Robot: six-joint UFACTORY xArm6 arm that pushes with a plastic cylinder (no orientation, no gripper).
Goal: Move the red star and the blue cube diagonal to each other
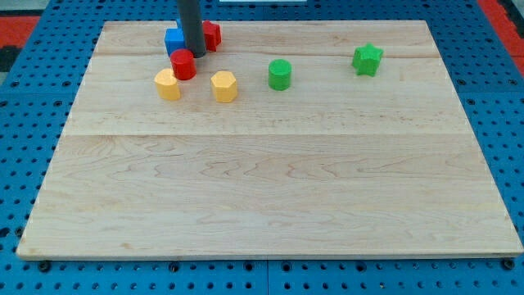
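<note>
Worktop (270,197): pale wooden board on a blue pegboard (24,147), its whole near half bare wood.
Yellow blocks: two in a row, one at the view's left (167,84), the other, six-sided, just to its right (223,86).
Red cylinder (182,64): sits just above and between the yellow pair, right below the rod.
Green cylinder (280,74): off to the view's right of the yellows, on its own.
Green star (368,59): farther right again, well apart from everything.
Blue cube (173,40): up at the view's top left, tucked against the rod's left side.
Red star (211,35): level with the cube, poking out on the rod's right, partly hidden.
Tool: a plain rod, no jaws to open or close; my tip (195,54) is planted between cube and star, just above the red cylinder.
</note>
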